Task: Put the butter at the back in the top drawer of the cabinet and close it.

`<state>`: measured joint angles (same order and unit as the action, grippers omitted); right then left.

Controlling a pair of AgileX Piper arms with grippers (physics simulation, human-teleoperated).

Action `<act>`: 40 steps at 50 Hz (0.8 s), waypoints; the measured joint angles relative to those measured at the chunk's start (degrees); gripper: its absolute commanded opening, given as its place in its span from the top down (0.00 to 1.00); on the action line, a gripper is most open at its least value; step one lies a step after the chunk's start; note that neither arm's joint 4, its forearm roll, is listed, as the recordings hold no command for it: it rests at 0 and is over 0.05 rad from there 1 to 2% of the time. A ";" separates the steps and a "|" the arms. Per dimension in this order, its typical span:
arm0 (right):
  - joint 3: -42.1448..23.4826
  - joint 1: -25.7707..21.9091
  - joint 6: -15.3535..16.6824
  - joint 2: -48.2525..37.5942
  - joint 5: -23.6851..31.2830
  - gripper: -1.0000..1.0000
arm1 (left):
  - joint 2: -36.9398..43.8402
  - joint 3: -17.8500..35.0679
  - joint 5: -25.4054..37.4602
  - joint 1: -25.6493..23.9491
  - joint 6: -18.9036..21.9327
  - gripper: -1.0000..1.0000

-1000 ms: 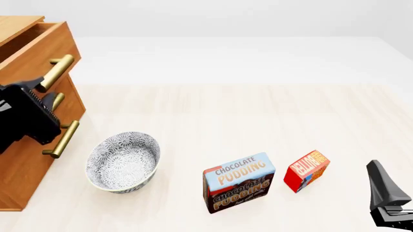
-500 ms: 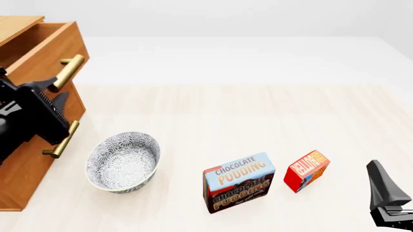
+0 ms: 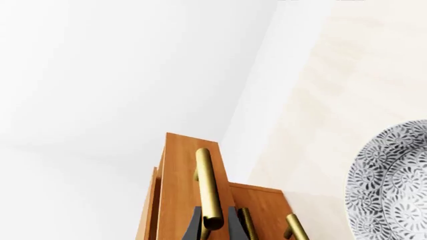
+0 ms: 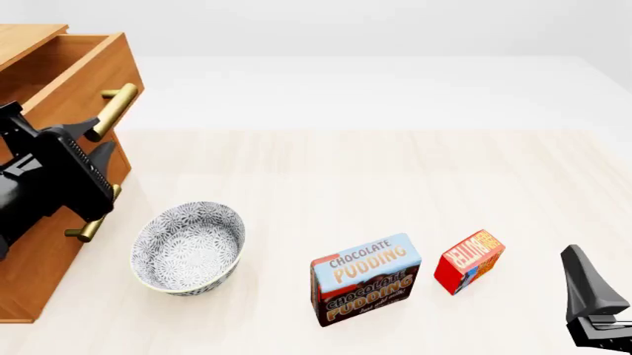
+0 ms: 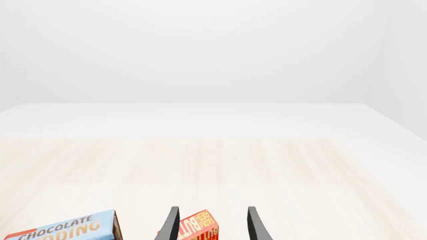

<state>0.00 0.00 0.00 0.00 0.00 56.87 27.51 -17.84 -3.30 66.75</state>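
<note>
The wooden cabinet [image 4: 35, 255] stands at the far left. Its top drawer [image 4: 77, 78] is pulled partly out. My left gripper [image 4: 97, 137] is shut on the top drawer's brass handle [image 4: 118, 107]. The left wrist view shows the fingers [image 3: 195, 227] clamped on either side of that handle [image 3: 208, 187]. The butter [image 4: 470, 260], a small red box, stands on the table at the front right. My right gripper [image 4: 590, 296] is open and empty, to the right of the butter and nearer the front edge. In the right wrist view the butter [image 5: 198, 227] lies ahead of the gripper [image 5: 213, 212].
A brown-and-blue Chocolate Pudding box [image 4: 365, 279] stands just left of the butter. A patterned grey bowl [image 4: 188, 248] sits in front of the cabinet, close under the lower drawer handles [image 4: 94, 218]; it also shows in the left wrist view [image 3: 393, 185].
My left gripper has moved right, away from the cabinet, with the handle in it. The top drawer has slid further out. The right arm has not moved.
</note>
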 measured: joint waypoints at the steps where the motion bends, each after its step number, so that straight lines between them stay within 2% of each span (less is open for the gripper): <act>1: 0.00 0.00 0.00 0.00 0.00 0.00 | 0.00 0.01 0.02 -0.03 -0.01 1.00; 5: 0.00 0.00 0.00 0.00 0.00 0.00 | 0.01 0.05 0.07 -0.12 -0.02 1.00; 6: 0.00 0.00 0.00 0.00 0.00 0.00 | 0.02 0.05 0.09 -0.14 -0.03 0.00; 29: 0.00 0.00 0.00 0.00 0.00 0.00 | 1.54 1.13 -0.48 -0.45 0.64 0.00; 40: 0.00 0.00 0.00 0.00 0.00 0.00 | -5.76 15.69 18.21 -5.24 -8.19 0.00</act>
<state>0.00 0.00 0.00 0.00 0.00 51.11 43.19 0.37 -8.54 58.56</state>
